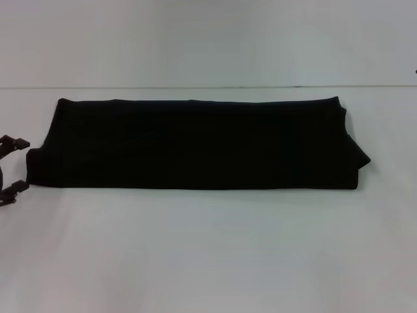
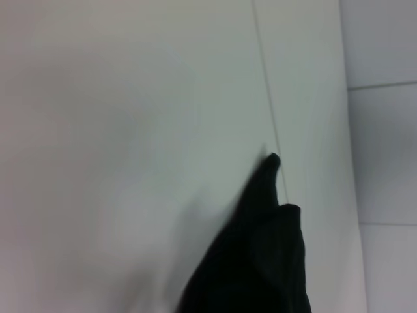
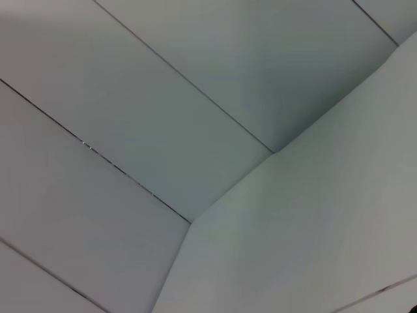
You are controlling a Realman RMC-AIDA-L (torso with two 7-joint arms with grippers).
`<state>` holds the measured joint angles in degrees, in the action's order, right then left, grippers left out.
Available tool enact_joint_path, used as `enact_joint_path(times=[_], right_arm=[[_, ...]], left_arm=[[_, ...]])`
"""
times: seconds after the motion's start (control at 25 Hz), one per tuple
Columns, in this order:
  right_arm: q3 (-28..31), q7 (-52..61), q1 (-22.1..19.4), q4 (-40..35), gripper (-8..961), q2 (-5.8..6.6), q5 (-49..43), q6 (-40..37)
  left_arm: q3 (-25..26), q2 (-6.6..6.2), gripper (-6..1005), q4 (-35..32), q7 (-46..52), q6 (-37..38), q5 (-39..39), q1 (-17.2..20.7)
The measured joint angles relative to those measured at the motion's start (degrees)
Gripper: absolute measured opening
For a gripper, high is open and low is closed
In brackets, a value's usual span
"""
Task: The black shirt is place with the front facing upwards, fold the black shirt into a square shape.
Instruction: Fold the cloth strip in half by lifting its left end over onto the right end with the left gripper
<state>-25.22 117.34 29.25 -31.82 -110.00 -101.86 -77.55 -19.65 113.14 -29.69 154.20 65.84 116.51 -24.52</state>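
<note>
1. The black soft-fabric shirt (image 1: 195,143) lies flat on the plain white worktop (image 1: 208,254), toward its far side, already folded into a long horizontal band. No lettering or label shows on the surface facing up.

2. The band is much wider than it is deep, so I judge that at least one more crosswise fold remains before the shape is square.

3. The left end effector (image 1: 12,169) sits at the left edge of the head view, just beside the band's left end. Its two dark fingers stand apart, one above the other, with nothing between them.

4. The left wrist view shows a dark point of the shirt (image 2: 260,248) lying on the pale surface, probably that same left end.

5. The right end effector does not appear in any view; the right wrist camera shows only pale panels and seams, so its state cannot be told.

6. Handling, as a judgement: the cloth looks light, limp and stacked in several layers. It will sag and drape when lifted, and the layers may slide apart if only the top one is pinched.

7. The best hold is likely at the corners of a short end, catching all layers together at the edge.

8. The right end has a pointed corner (image 1: 361,158) sticking out, so that side may need smoothing.
</note>
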Motion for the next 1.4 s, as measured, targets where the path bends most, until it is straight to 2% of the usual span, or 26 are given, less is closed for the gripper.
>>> enact_joint_path(times=[0.4, 0.72, 1.4], right_arm=[[0.0, -0.5, -0.4, 0.0, 945, -0.13, 0.0, 0.0], [0.1, -0.6, -0.5, 0.0, 945, -0.13, 0.0, 0.0], [0.0, -0.5, -0.4, 0.0, 945, 0.05, 0.0, 1.0]], left_arm=[[-0.8, 0.19, 933, 0.3, 2.4, -0.6, 0.7, -0.4], [-0.8, 0.98, 933, 0.8, 4.6, -3.6, 0.7, -0.8], [-0.8, 0.88, 931, 3.8, 4.8, -8.3, 0.7, -3.2]])
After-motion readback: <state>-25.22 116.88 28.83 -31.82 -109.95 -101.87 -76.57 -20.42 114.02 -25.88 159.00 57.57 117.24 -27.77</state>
